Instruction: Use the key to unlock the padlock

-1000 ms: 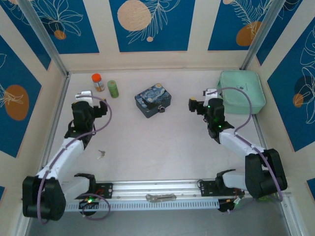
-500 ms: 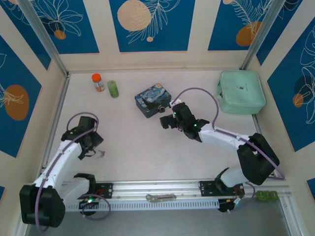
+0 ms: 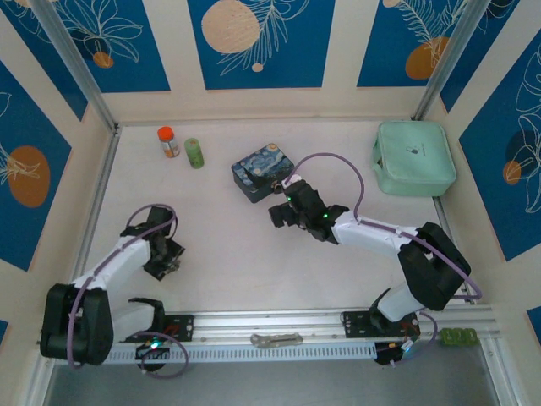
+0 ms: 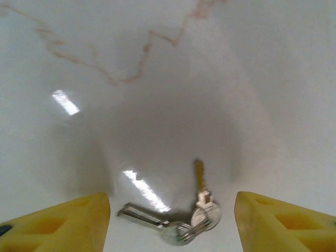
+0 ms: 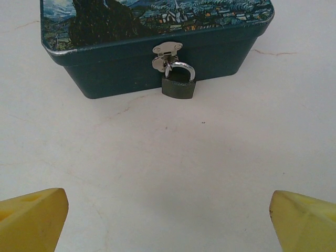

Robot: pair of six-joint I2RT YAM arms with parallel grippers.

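The padlock (image 5: 179, 85), dark grey with a silver shackle, hangs from the clasp of the blue painted tin (image 5: 131, 63); from above it sits at the tin's near side (image 3: 277, 188). My right gripper (image 5: 168, 220) is open just in front of it, its jaws wide and empty; in the top view the right gripper (image 3: 281, 211) faces the tin. The key (image 4: 206, 212) lies on the table joined by a ring to a second key (image 4: 142, 215). My left gripper (image 4: 171, 220) is open with its yellow fingertips on either side of the keys, apart from them; from above, the left gripper (image 3: 166, 258) is down at the table.
An orange-capped bottle (image 3: 168, 141) and a green cylinder (image 3: 194, 153) stand at the back left. A mint-green case (image 3: 414, 158) lies at the back right. A silver metal piece (image 3: 275, 340) rests on the front rail.
My left arm came toward the front rail and down onto the keys, and its jaws have narrowed. My right arm swung left from beside the green case to just in front of the tin's padlock.
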